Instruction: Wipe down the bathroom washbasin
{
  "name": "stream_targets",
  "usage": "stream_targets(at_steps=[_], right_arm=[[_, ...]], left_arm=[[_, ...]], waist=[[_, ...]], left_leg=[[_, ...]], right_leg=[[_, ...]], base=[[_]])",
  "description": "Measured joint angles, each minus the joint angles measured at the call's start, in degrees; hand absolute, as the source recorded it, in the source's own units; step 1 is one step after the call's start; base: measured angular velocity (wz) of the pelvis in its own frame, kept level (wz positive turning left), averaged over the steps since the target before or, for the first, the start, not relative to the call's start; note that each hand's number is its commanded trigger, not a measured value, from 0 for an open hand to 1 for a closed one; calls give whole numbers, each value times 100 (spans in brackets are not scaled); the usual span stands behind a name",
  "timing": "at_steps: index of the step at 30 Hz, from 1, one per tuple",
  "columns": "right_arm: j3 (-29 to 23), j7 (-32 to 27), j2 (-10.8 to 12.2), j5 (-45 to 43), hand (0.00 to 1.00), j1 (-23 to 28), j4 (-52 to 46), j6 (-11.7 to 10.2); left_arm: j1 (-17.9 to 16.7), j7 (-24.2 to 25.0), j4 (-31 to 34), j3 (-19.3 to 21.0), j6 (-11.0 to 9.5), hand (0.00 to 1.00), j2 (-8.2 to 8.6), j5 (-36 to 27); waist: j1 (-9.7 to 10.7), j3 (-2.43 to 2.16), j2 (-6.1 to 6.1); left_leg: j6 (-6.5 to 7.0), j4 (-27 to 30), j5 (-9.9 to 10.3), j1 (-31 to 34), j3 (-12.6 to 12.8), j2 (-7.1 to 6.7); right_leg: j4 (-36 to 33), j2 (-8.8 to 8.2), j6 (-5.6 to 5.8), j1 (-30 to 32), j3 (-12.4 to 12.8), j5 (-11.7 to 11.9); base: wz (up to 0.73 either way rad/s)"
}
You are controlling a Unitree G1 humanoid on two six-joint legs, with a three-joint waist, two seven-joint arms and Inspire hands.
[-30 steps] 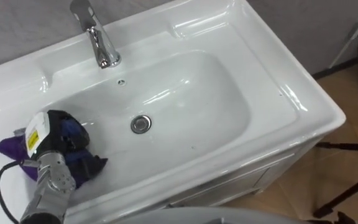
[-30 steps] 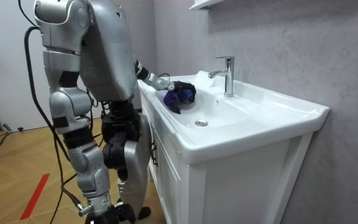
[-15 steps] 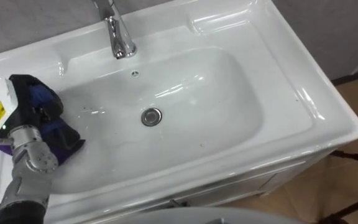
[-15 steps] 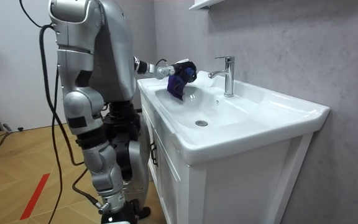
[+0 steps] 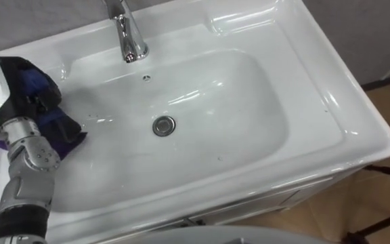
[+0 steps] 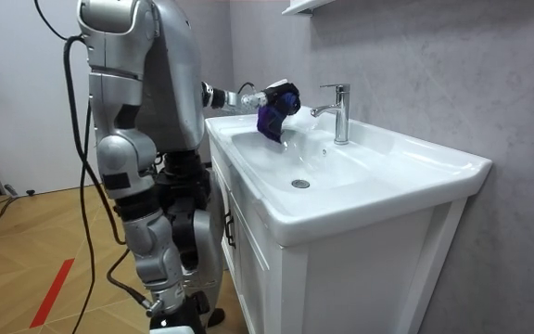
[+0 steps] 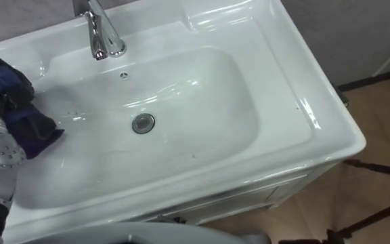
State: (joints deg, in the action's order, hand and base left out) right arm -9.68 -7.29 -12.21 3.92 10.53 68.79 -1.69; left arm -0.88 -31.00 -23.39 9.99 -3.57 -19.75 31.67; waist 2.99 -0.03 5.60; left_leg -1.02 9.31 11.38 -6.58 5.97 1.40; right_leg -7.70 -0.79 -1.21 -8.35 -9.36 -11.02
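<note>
Okay, your robot's left hand [image 5: 20, 85] has its fingers curled round the purple cloth [image 5: 63, 130]. It's left of the faucet [image 5: 128, 37], over the white basin's [image 5: 317, 88] left end. From the room view, the cloth hangs just above the bowl. The drain [image 5: 164, 125] sits in front of the faucet.

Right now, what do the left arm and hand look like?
The left hand is black, with a white tag bearing a yellow label at its back. The wrist is bare silver metal, ribbed; the forearm below turns black. A thin dark cable loops by the wrist.
</note>
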Motion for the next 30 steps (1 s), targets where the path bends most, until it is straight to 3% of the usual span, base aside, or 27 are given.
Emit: stream_targets(at_steps=[9,18,22,30], right_arm=[[-25,-11,-5,40,0,139,0,0],[-61,-14,-72,6,0,111,37,-17],[-62,-13,-165,-70,0,149,45,-17],[-57,-13,-168,-98,0,252,16,-2]], left_arm=[[-55,-2,31,390,1,100,-44,51],[-116,-8,-252,476,-7,100,-342,58],[-123,-34,-252,742,-10,100,-431,59],[-338,-117,-257,791,17,100,-433,59]], waist=[[-104,-13,71],[-216,-5,165],[-234,-1,161],[-344,-1,166]], left_leg=[[0,18,0,-20,-1,3],[0,15,0,-34,-39,-2],[0,12,0,-40,-47,-4],[0,7,0,-94,-4,-3]], right_leg=[[-12,3,-1,-6,50,0],[1,3,-1,-40,7,-1],[-2,2,0,-41,9,-1],[-11,-1,2,-71,51,-3]], base=[[0],[2],[0],[-3]])
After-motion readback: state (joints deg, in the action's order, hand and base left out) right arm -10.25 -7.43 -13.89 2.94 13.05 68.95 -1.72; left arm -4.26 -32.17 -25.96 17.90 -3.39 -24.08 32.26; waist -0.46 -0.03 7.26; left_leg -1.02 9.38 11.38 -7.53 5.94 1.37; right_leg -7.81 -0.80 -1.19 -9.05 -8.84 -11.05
